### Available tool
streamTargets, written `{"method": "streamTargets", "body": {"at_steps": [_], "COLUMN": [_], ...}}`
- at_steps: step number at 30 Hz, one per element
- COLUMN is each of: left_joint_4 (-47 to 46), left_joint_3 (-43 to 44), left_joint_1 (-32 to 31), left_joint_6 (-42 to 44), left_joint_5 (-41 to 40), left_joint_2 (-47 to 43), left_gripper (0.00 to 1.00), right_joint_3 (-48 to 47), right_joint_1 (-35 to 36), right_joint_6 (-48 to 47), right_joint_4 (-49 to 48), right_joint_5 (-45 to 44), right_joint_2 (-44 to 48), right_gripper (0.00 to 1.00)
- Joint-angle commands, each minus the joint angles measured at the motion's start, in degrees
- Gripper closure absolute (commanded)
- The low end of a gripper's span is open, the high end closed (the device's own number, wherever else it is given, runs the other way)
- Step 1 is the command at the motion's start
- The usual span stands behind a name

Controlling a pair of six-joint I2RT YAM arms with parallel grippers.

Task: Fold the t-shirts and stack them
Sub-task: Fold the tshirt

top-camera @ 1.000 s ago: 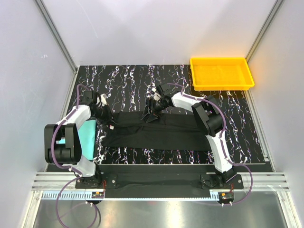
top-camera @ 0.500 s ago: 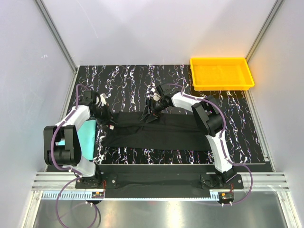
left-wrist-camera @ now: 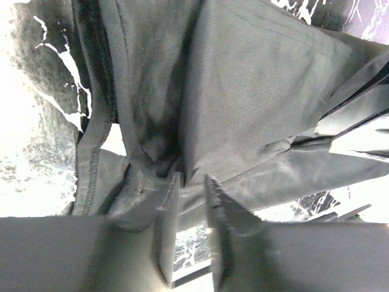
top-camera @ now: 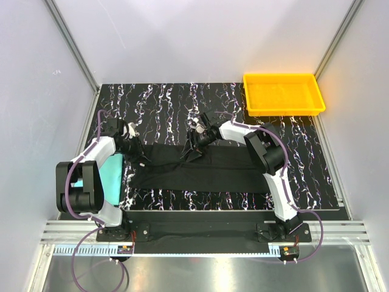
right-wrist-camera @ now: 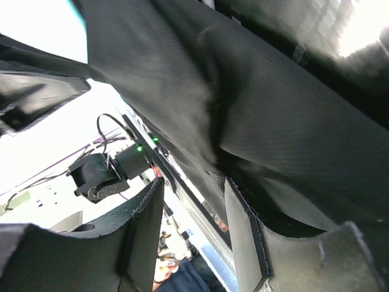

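Observation:
The black t-shirt (top-camera: 213,170) lies folded into a long strip across the middle of the marbled table. My left gripper (top-camera: 140,157) is at the strip's left end. In the left wrist view its jaws (left-wrist-camera: 191,177) stand a narrow gap apart, and bunched black cloth (left-wrist-camera: 255,79) lies just past the tips. My right gripper (top-camera: 189,149) is at the strip's far edge, open. Black cloth (right-wrist-camera: 273,109) drapes above it and brushes one finger (right-wrist-camera: 240,213), with nothing across the gap (right-wrist-camera: 194,182). The teal t-shirt (top-camera: 112,176) lies at the left, partly hidden under my left arm.
A yellow plastic tray (top-camera: 284,112) stands at the table's far right corner. Grey walls close in the left, right and back. The arm bases and a metal rail (top-camera: 200,234) run along the near edge.
My left gripper's jaws have parted from shut, letting go of the black cloth at the left end. The right gripper has shifted only slightly over the far edge.

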State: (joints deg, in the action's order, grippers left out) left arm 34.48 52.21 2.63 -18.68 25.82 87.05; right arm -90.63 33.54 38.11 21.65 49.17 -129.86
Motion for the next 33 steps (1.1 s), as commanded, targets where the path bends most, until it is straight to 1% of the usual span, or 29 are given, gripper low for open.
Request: {"method": "streamTargets", "body": {"at_steps": [1, 2, 4, 6, 9, 12, 15, 19, 22, 23, 25, 26, 28, 31, 32, 33], "left_joint_4": [-0.8, -0.8, -0.9, -0.8, -0.9, -0.9, -0.8, -1.8, -1.9, -2.0, -2.5, -2.6, -2.9, -3.5, -3.5, -3.5], "left_joint_3": [0.0, 0.1, 0.3, 0.6, 1.7, 3.2, 5.2, 6.2, 6.5, 6.0, 4.8, 4.5, 4.0, 3.5, 3.4, 3.3], "left_joint_1": [0.4, 0.6, 0.6, 0.7, 0.7, 0.7, 0.6, 0.5, 0.6, 0.6, 0.7, 0.5, 0.6, 0.6, 0.6, 0.6], "left_joint_6": [0.0, 0.0, 0.0, 0.3, 0.8, 1.5, 1.9, 2.1, 2.2, 2.1, 2.0, 2.0, 2.0, 1.7, 1.6, 1.5], "left_joint_5": [-0.8, -0.5, -0.3, 0.5, 1.3, 1.4, 3.3, 4.1, 5.1, 5.8, 5.6, 5.7, 5.8, 6.6, 6.6, 6.7], "left_joint_2": [-2.1, -2.4, -2.8, -3.5, -4.0, -3.6, -0.8, 2.9, 5.3, 5.5, 5.9, 6.0, 6.4, 6.7, 6.6, 6.3], "left_gripper": [0.68, 0.62, 0.58, 0.52, 0.47, 0.43, 0.4, 0.4, 0.44, 0.49, 0.53, 0.57, 0.61, 0.73, 0.82, 0.85], "right_joint_3": [1.7, 2.4, 3.2, 4.2, 4.4, 4.2, 4.5, 4.0, 2.6, 1.6, 0.1, -0.2, -0.8, -1.7, -2.3, -2.5], "right_joint_1": [1.3, 1.4, 1.4, 1.4, 1.4, 1.4, 1.4, 0.8, 0.8, 0.7, 0.7, 0.5, 0.4, 0.1, 0.1, 0.0], "right_joint_6": [1.0, 1.1, 1.3, 1.1, 1.1, 1.0, 1.4, 1.7, 2.0, 2.1, 2.2, 2.2, 2.1, 1.1, 1.0, 0.9], "right_joint_4": [-1.1, -1.3, -1.8, -2.4, -2.8, -2.8, -2.6, -2.6, -2.3, -2.1, -2.0, -1.9, -1.8, -1.7, -1.6, -1.4], "right_joint_5": [2.1, 2.0, 1.6, 1.5, 2.2, 1.2, -0.5, -1.7, -1.7, -2.0, -2.5, -2.8, -2.8, -3.2, -3.8, -4.2], "right_joint_2": [2.6, 2.8, 3.1, 3.0, 2.7, 4.7, 7.0, 7.7, 6.4, 5.7, 4.6, 4.3, 3.7, 2.2, 1.5, 1.2], "right_gripper": [0.49, 0.49, 0.49, 0.49, 0.49, 0.49, 0.49, 0.48, 0.47, 0.47, 0.47, 0.47, 0.47, 0.47, 0.47, 0.48]}}
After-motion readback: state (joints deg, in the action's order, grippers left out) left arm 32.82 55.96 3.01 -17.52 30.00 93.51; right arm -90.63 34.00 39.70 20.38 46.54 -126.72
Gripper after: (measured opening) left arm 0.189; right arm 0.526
